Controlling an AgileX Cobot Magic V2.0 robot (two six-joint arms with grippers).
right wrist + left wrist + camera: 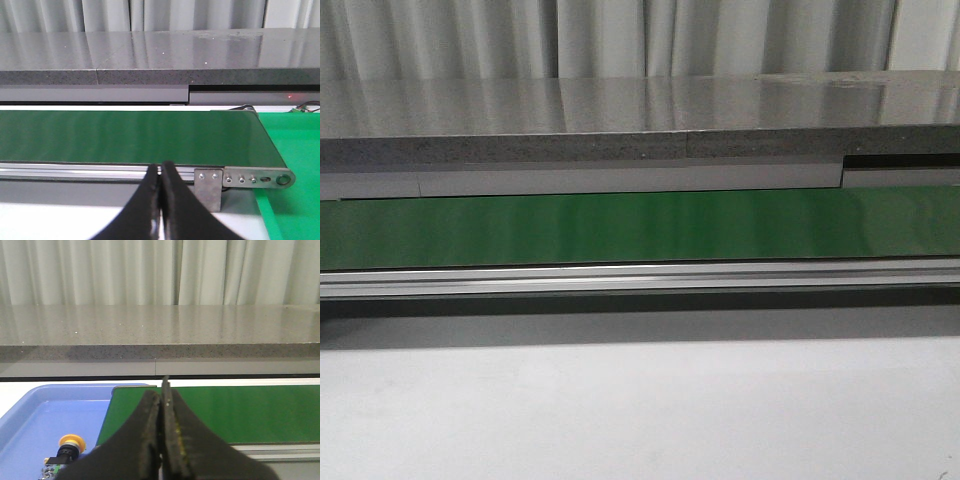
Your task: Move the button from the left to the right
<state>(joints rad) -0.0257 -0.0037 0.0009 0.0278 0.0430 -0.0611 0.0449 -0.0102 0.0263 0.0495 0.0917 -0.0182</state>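
The button [69,450], with a yellow-orange cap on a black body, lies in a blue tray [30,415] in the left wrist view, beside the end of the green conveyor belt [240,412]. My left gripper [161,392] is shut and empty, its fingers pressed together, apart from the button. My right gripper [160,167] is shut and empty, in front of the belt's metal rail [75,171]. Neither gripper nor the button shows in the front view.
The green belt [640,228] runs across the front view behind a metal rail [640,278], with a grey stone ledge [620,120] behind it. A green mat [295,150] lies past the belt's end bracket [207,187]. White tabletop [640,410] fills the foreground.
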